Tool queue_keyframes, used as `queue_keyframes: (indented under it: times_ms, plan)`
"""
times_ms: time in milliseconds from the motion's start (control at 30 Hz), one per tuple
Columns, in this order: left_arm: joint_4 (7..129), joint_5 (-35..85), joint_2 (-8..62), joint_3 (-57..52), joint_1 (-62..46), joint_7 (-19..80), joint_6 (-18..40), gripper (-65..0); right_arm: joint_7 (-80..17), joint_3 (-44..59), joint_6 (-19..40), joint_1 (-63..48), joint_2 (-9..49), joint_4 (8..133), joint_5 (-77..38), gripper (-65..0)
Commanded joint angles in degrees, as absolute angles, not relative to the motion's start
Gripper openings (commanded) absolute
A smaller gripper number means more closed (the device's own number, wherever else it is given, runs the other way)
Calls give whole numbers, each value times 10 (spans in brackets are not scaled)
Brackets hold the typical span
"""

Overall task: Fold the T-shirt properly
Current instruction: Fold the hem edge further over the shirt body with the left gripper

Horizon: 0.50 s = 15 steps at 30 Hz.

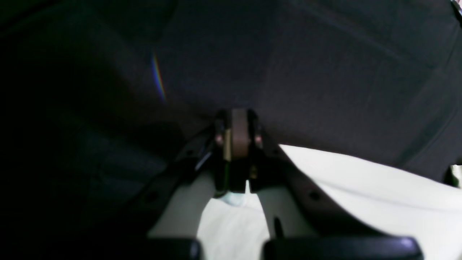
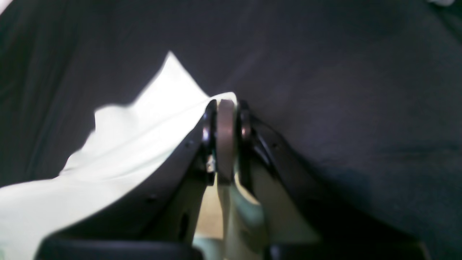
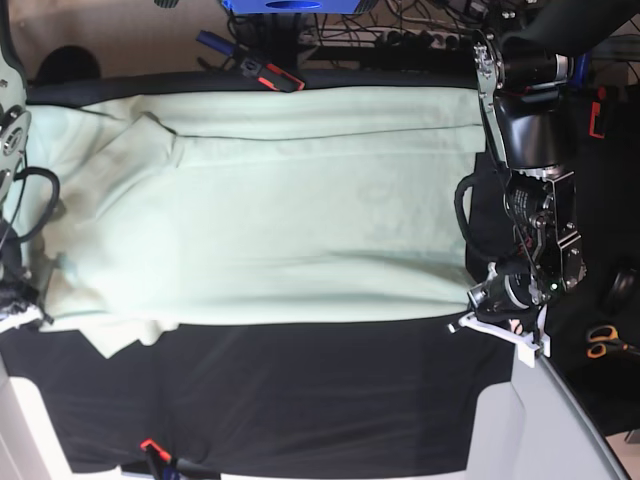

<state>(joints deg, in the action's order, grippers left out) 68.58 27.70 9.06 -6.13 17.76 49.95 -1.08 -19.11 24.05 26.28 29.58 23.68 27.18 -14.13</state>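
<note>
The pale mint-green T-shirt [image 3: 290, 230] lies spread wide across the black table cloth [image 3: 300, 390], with one sleeve folded at the left. My left gripper [image 3: 470, 320] is at the shirt's right near corner, shut on its edge. In the left wrist view the gripper [image 1: 239, 124] is closed, with the shirt [image 1: 361, 180] pinched and trailing behind it. My right gripper [image 3: 28, 305] is at the shirt's left near corner. In the right wrist view the gripper [image 2: 226, 108] is closed on the shirt's edge [image 2: 144, 126].
Orange-handled scissors [image 3: 603, 340] lie at the right, off the cloth. Red clamps [image 3: 270, 75] [image 3: 150, 446] hold the table cloth at the back and front edges. Cables and a power strip [image 3: 420, 35] lie behind the table. White panels [image 3: 530, 420] flank the front corners.
</note>
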Motion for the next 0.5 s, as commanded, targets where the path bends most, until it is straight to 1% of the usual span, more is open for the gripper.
queue_keyframes:
  times_ms: [0,267,467]
  plan:
    - [697,279,99,-64,194,487,-8,-650,-175,243,261,310,251,283,-145,-647]
    - [698,279,102,-65,187,487,-8,-650,-175,247,261,309,254,283,-146,-647]
    - [769,279,102,-65,154,487,-8,-650,-175,247,264,297,254,285,-146,-647]
